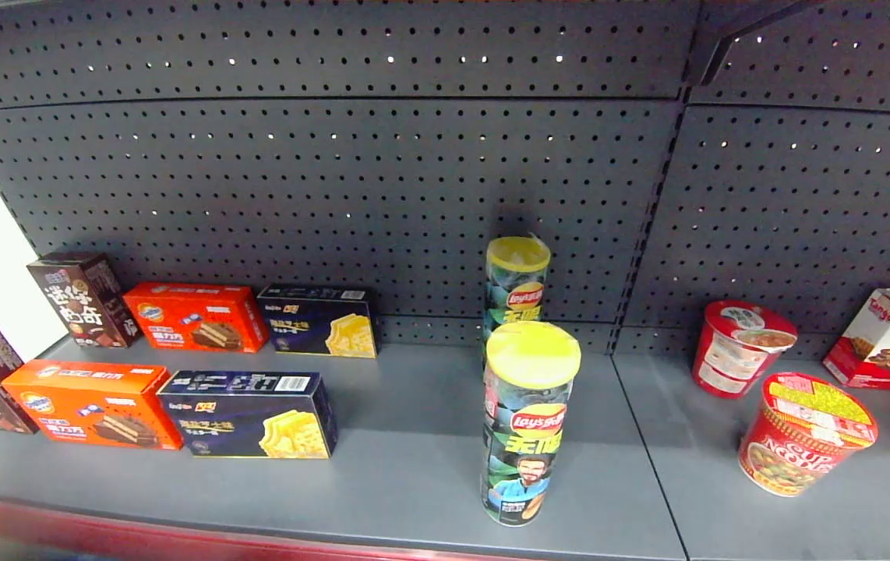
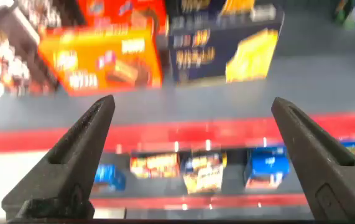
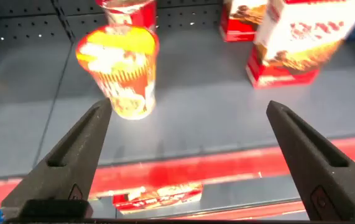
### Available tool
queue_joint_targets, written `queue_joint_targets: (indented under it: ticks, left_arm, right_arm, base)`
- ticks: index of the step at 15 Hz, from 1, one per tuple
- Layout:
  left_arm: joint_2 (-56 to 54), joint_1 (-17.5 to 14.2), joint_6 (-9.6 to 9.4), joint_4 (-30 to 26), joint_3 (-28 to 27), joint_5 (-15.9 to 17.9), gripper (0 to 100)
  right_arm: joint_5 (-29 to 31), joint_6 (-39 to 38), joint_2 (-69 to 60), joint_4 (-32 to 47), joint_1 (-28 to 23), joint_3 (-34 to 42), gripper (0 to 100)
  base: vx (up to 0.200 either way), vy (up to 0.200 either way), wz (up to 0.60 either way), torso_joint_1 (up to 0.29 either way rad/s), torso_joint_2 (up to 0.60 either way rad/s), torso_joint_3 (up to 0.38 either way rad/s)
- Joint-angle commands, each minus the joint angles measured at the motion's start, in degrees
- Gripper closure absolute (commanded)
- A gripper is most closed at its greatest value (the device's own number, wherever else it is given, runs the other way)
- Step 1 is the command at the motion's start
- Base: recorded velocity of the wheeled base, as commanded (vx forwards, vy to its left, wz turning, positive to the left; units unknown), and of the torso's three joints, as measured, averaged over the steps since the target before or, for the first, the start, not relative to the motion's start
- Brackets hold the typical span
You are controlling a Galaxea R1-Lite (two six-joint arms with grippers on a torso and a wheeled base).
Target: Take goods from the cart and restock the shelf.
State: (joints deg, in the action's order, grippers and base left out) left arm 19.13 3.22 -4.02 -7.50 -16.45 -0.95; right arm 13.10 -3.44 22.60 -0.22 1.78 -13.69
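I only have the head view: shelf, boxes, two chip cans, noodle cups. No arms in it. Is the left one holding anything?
Observer: No. The left gripper is empty, its jaws wide open, facing the orange box and the dark blue box.
Operator: And the right one?
Observer: The right gripper is empty too, jaws open, facing the front noodle cup.
Operator: Anything below this shelf?
Observer: Yes. Under the red shelf edge small packets stand in a row on a lower level.
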Motion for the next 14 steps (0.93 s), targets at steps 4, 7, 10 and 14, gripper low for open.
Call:
queue_joint_targets:
  ticks: [4, 7, 10, 14]
  left_arm:
    - [-15.5, -0.8, -1.43, -5.1, 5.9, 0.8, 0]
    - [-15.6, -0.9, -1.07, 4.5, 13.9, 1.2, 0]
    - [-15.5, -0.9, 1.47, 5.8, 14.3, 6.5, 0]
    - [-15.6, -0.9, 1.74, 5.9, 14.4, 8.9, 0]
  right_arm:
    - [-7.3, 2.9, -21.9, 1.5, -1.4, 9.2, 0]
    - [-7.1, 4.2, -22.6, -1.1, -1.7, 12.5, 0]
    - [-7.6, 4.6, -22.6, -1.0, -1.8, 12.5, 0]
    - [-8.4, 4.5, -22.6, -1.1, -1.7, 12.5, 0]
  base:
    - [0.000, 0.000, 0.00, 0.000, 0.00, 0.000]
    - [0.000, 0.000, 0.00, 0.000, 0.00, 0.000]
    - [0.000, 0.000, 0.00, 0.000, 0.00, 0.000]
    - [0.000, 0.000, 0.00, 0.000, 0.00, 0.000]
